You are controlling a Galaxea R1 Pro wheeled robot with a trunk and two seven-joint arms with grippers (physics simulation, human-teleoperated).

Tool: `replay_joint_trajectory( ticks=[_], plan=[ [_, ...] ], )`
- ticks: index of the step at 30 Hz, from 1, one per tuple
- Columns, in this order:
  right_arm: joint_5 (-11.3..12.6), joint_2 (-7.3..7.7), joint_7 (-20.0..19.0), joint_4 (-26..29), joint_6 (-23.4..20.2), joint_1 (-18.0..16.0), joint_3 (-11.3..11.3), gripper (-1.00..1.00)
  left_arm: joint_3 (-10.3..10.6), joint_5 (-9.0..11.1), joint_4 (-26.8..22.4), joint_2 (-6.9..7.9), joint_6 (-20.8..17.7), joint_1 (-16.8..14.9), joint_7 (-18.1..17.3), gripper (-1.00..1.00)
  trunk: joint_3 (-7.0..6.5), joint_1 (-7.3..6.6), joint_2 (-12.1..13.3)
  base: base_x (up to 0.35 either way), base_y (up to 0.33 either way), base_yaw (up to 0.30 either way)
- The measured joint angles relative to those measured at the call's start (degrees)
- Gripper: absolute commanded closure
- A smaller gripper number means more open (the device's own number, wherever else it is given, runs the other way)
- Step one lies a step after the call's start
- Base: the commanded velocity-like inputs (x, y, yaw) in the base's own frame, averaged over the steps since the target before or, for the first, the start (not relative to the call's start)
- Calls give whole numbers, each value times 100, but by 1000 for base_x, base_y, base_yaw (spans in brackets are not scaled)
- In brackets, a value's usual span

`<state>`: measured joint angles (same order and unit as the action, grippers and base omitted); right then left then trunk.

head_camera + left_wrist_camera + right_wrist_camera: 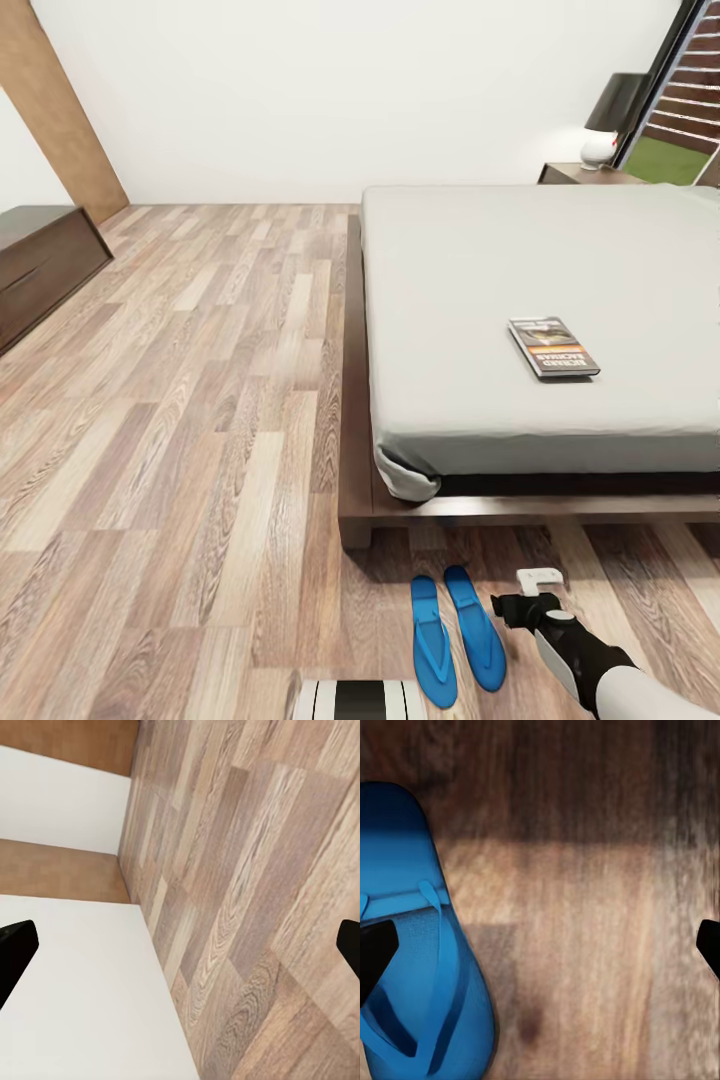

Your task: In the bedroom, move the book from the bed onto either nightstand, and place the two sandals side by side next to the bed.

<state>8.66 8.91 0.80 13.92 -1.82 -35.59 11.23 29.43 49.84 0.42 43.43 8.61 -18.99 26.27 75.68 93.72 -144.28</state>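
The book, dark-covered with an orange band, lies flat on the pale mattress of the bed, near its foot end. Both blue sandals lie side by side on the floor just off the bed's foot corner. My right gripper hangs open over the floor, just right of the right sandal and holding nothing. In the right wrist view one sandal sits by one fingertip of the right gripper. The nightstand stands beyond the bed's far side. My left gripper is open over bare floor.
A white lamp with a dark shade stands on the nightstand, with a window at the far right. A long low dark-wood dresser lines the left wall. Wood-plank floor stretches left of the bed. My base shows at the bottom edge.
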Motion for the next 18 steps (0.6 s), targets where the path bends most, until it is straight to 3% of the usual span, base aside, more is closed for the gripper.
replay_joint_trajectory(
  ticks=[7,18],
  plan=[
    [-8,82,0,-395,367,14,2,-100,93,-3,3,-6,7,9,-55,-100,-155,-18,9,0,0,0],
    [25,242,0,-622,485,29,7,-100,116,0,6,-8,47,18,-276,-100,-399,-46,24,0,0,0]
  ],
)
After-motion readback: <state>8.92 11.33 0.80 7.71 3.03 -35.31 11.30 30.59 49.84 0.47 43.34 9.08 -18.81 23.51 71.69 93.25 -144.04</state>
